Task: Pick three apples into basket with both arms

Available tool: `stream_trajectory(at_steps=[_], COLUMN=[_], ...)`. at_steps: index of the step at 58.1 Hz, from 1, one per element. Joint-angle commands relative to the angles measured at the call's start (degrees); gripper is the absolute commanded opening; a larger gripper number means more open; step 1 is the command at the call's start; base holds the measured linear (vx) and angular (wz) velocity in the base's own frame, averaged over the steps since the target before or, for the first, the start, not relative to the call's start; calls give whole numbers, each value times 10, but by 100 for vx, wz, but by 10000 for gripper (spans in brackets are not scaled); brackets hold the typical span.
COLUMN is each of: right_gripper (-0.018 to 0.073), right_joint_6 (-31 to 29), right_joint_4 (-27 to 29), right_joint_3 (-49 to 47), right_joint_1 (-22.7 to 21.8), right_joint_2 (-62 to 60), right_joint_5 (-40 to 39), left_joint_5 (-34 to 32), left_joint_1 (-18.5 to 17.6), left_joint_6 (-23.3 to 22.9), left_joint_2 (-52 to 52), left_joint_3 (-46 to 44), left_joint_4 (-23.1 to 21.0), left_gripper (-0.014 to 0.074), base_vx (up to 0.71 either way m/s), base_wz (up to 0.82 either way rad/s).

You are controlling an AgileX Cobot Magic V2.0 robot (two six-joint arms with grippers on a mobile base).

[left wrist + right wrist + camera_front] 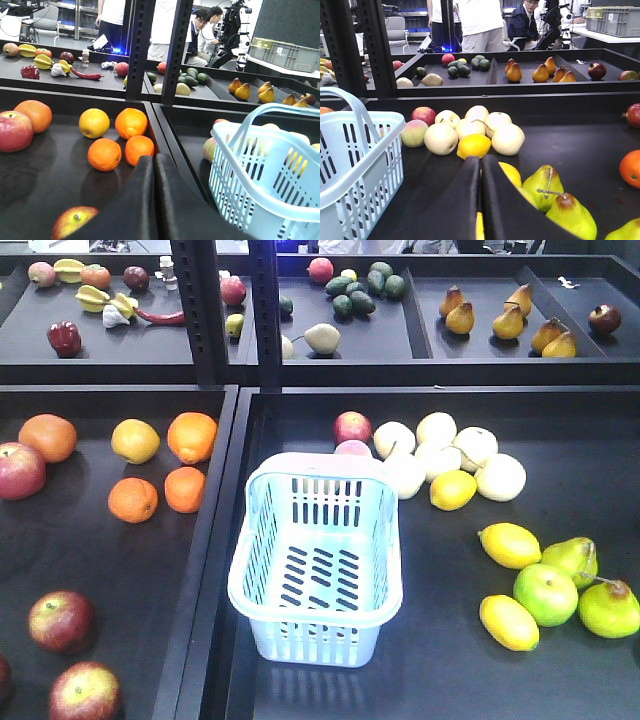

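Left gripper [153,161] and right gripper [480,161], both clenched on nothing, show only in wrist views. Front cam alone looks into basket [315,645], slotted floor bare; four apples [62,620] sit in L tray [130,570].

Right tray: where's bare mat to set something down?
Bare strip between the basket and the lemons; also the far right corner beyond the pale pears. Crowded behind the basket and around the green fruit.

Was brightly lit. Held black posts [377,45], a grey chair [395,29], and grey crates [615,19] on a white table [605,36].
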Motion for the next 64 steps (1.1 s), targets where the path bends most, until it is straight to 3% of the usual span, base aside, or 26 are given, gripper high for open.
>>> stream_trajectory(at_steps=[1, 64], right_gripper=[-5, -5], right_joint_6=[-4, -4], right_joint_4=[-5, -5], right_joint_3=[7, 7], right_joint_1=[-3, -3], right_joint_2=[-6, -6], right_joint_5=[-41, -41], left_joint_5=[-39, -39], left_joint_1=[-4, -4], left_joint_6=[-4, -4], left_joint_2=[-7, -7], left_joint_3=[-14, -14], left_joint_4=[-1, -1], left_gripper=[-6, -6], base_vx=[5, 2], base_wz=[1, 0])
